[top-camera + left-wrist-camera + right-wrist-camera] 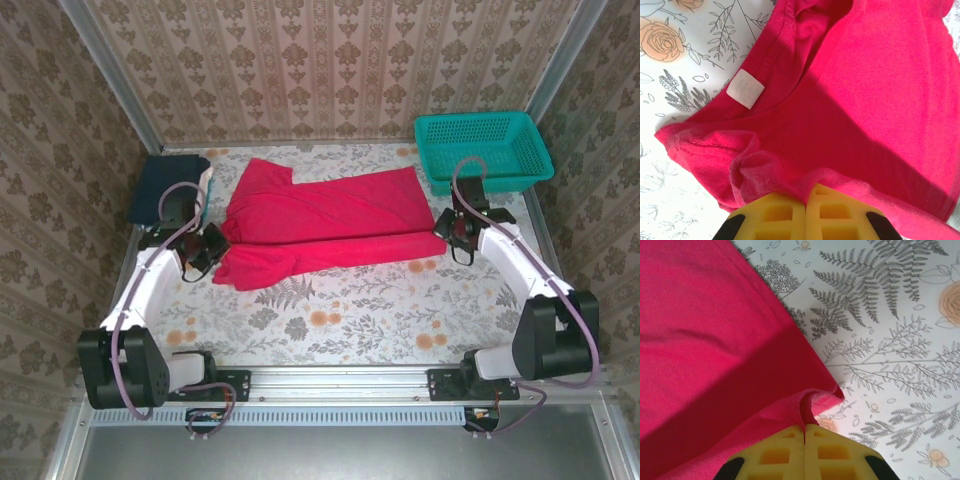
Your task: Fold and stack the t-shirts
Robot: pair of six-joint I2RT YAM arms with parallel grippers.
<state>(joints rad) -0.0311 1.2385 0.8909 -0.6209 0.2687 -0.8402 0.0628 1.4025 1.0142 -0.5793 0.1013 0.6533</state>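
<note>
Over the table (340, 310), from the top camera, the red tee (320, 225) lies stretched left to right across the far half, with a sleeve poking up toward the back wall. The left gripper (205, 250) sits at the shirt's left end and the right gripper (455, 235) at its right end, each touching the cloth. A folded navy shirt (165, 188) rests at the far left corner, just beside the tee, with a strip of white (207, 185) along its right side. A teal mesh basket (483, 150) stands at the far right corner. Down at the left wrist, the yellow pads (775, 215) are pressed together with a bunched ridge of red cloth pinched between them, so that pincer is clamped on the tee. The neckline curves away above, and a white label (745, 88) sits just inside the collar. Over at the right wrist, the yellow pads (835, 452) meet with no gap, nipping a small folded corner of the tee's edge. The red cloth spreads off to the left, and the fern-printed table covering lies bare to the right.
</note>
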